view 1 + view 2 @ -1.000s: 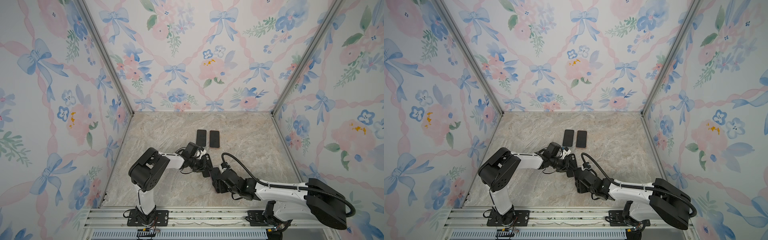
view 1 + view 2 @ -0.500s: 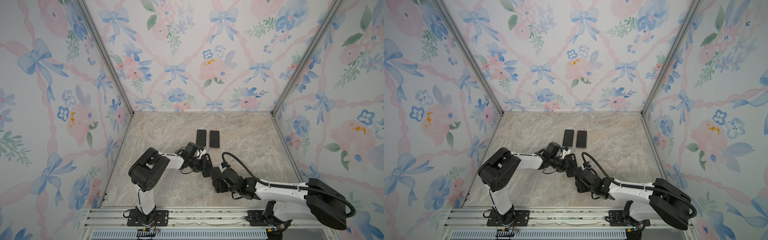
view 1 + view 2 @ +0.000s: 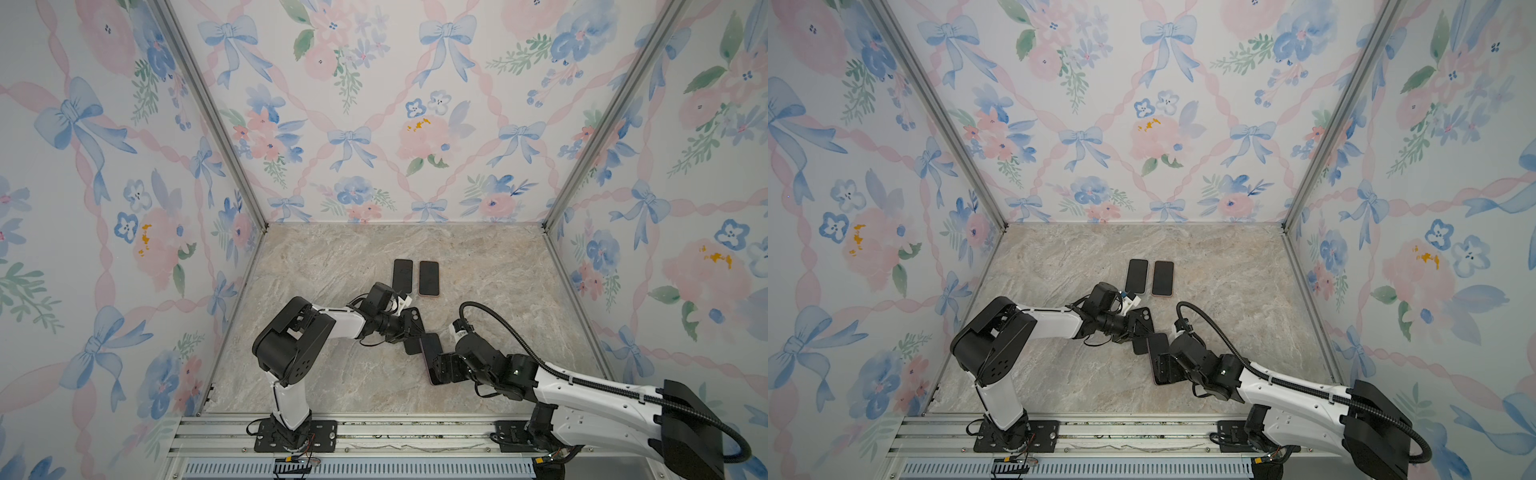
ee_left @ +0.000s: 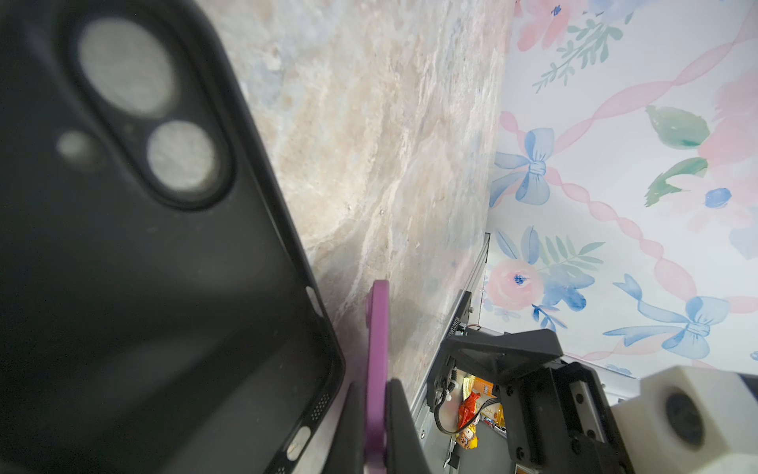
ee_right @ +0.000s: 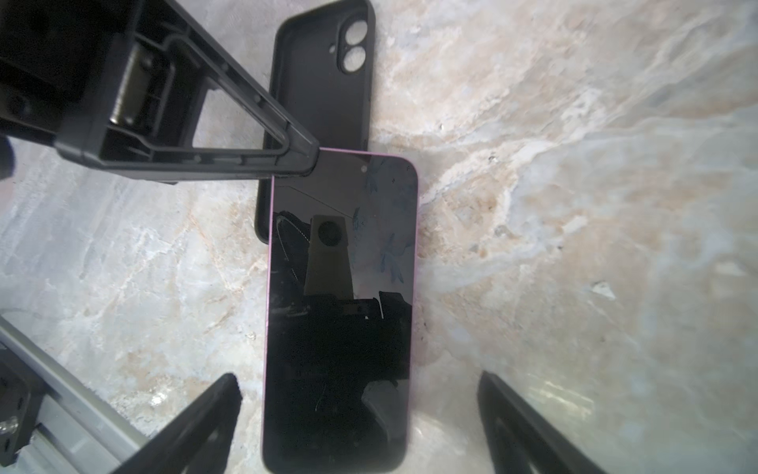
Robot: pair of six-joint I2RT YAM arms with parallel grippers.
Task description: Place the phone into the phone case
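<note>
Phone point(image 5: 340, 312), one corner inside the left pincer point(image 4: 375, 410)

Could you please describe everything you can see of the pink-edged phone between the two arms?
The phone is a slim, round-cornered slab: glossy black screen facing up, pink-purple rim. It is held up off the marble tabletop, one end overlapping the empty black case, not seated in it. The left end effector is shut on that end's corner; the open right end effector straddles the other end, apparently without touching.
</note>
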